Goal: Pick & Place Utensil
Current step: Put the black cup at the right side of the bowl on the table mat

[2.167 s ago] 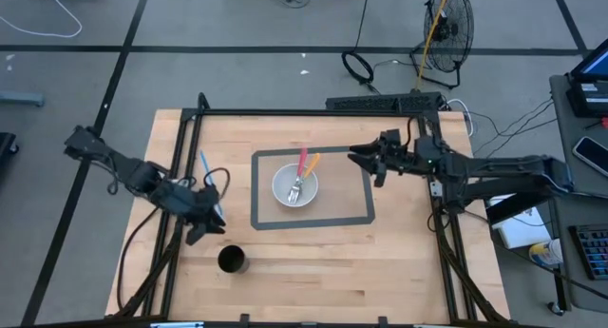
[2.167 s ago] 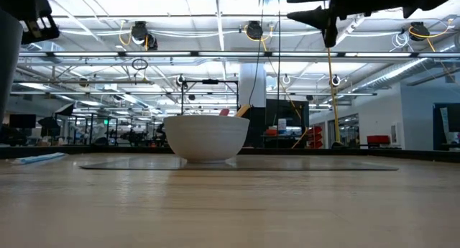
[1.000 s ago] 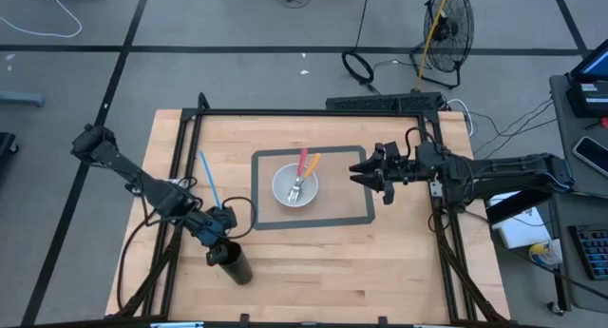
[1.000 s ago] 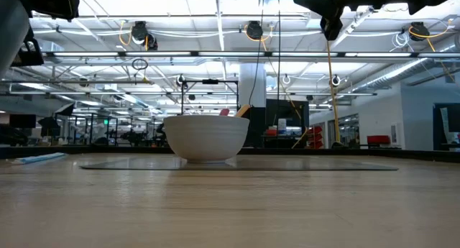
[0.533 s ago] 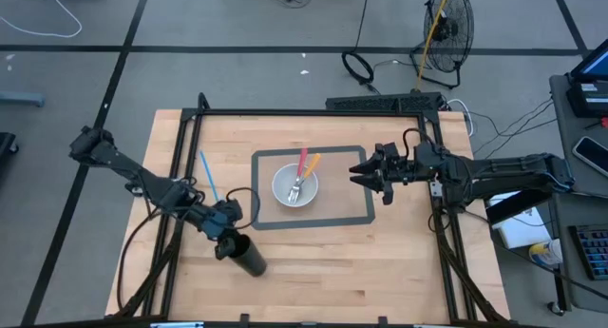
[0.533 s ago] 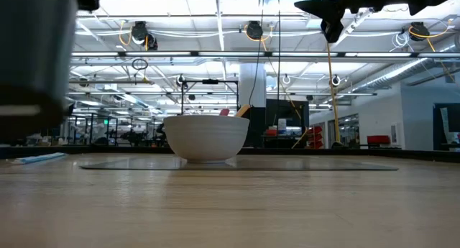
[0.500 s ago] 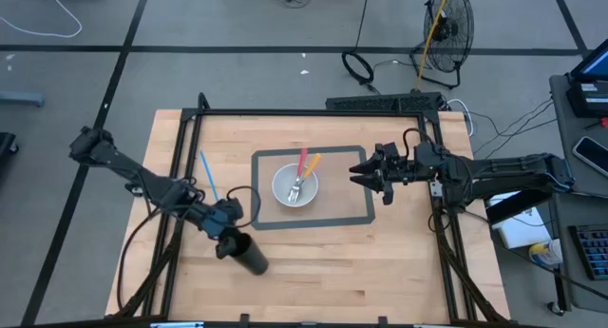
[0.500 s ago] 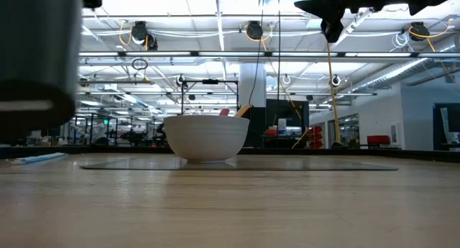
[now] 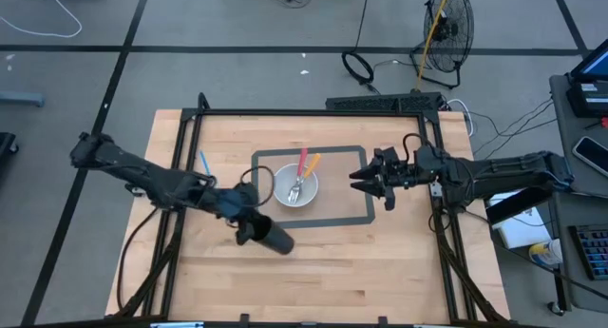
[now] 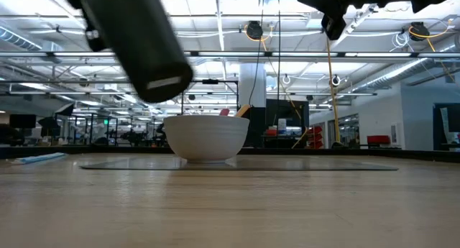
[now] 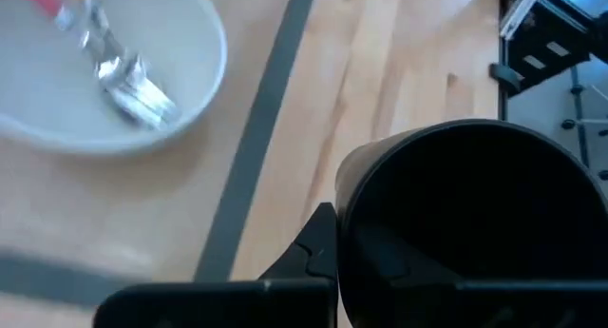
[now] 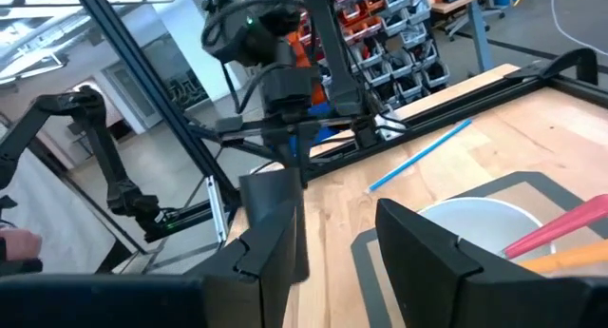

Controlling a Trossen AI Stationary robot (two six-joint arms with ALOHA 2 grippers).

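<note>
Matte black cylindrical cup (image 9: 274, 238), tilted

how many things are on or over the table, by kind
bowl: 1
utensils in the bowl, pink handle and orange handle: 2
blue straw-like stick on the wood: 1
black cup, held off the table by the left gripper: 1
total: 5

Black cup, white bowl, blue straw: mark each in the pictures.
black cup (image 9: 275, 239): high view, on its dark side wall.
white bowl (image 10: 206, 139): low view, on its outer wall.
blue straw (image 12: 419, 155): right wrist view, on the middle of its shaft.
</note>
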